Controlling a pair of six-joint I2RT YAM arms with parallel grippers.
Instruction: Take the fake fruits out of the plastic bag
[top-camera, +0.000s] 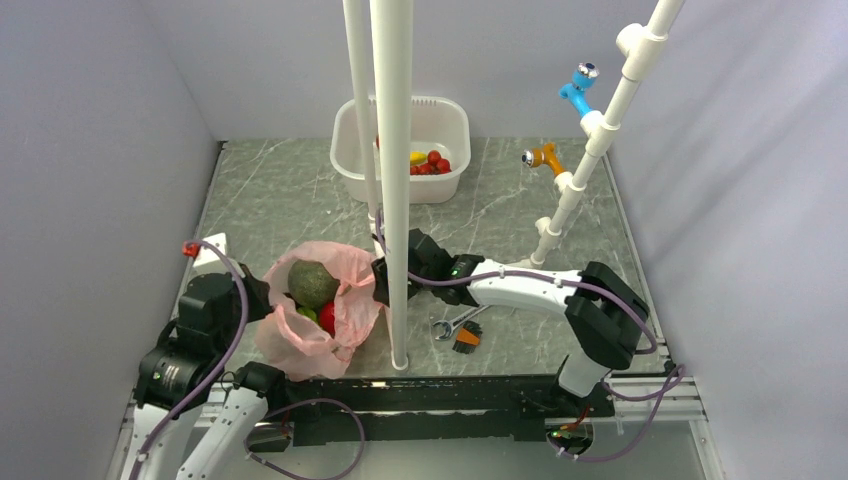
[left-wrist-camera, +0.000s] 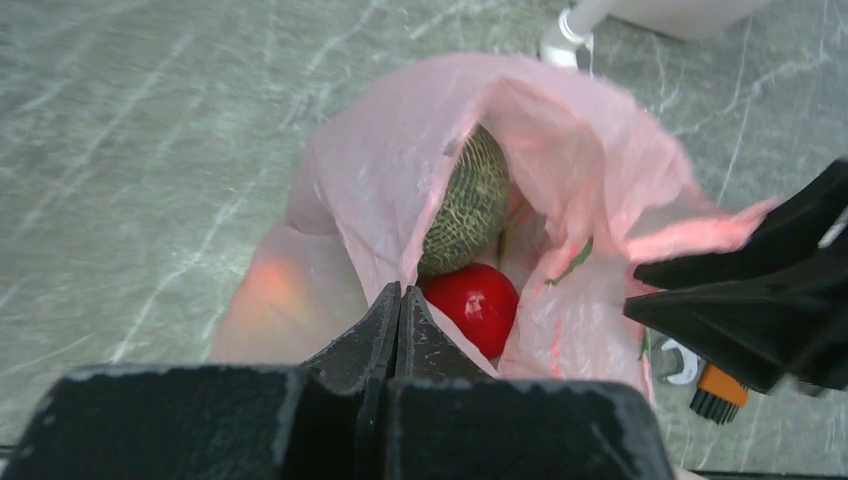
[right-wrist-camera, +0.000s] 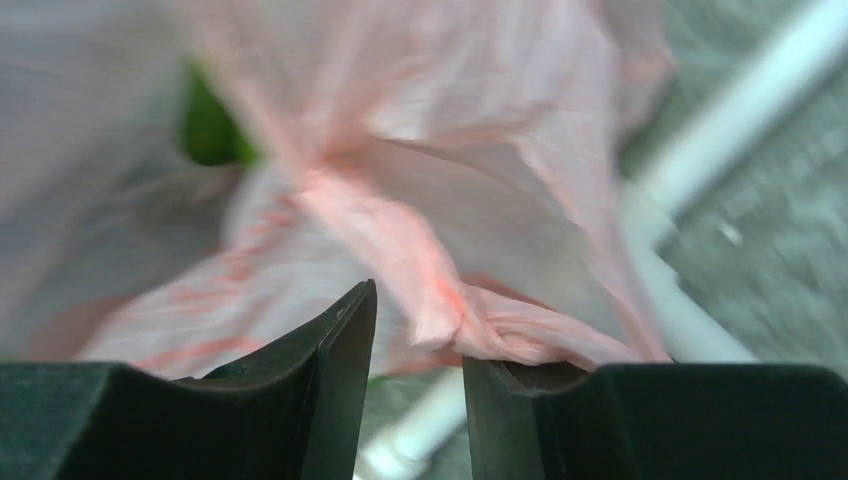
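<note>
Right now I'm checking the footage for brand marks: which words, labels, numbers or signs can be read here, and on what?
None: no readable text in any view.
The thin translucent pink plastic bag, the glossy red round toy fruit, the netted dull-green ball and the white rectangular plastic tub show no print.
The small metal spanner is too small to tell.

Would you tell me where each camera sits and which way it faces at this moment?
Top external: above and behind the left arm and right arm, looking down on the table; both reach the plastic bag.
Left wrist: looks along the shut left gripper into the bag's mouth at the netted green ball and a red fruit.
Right wrist: pressed close to pink bag film, with the right gripper at the bottom edge.
Shared: top and left wrist both show the green ball.
</note>
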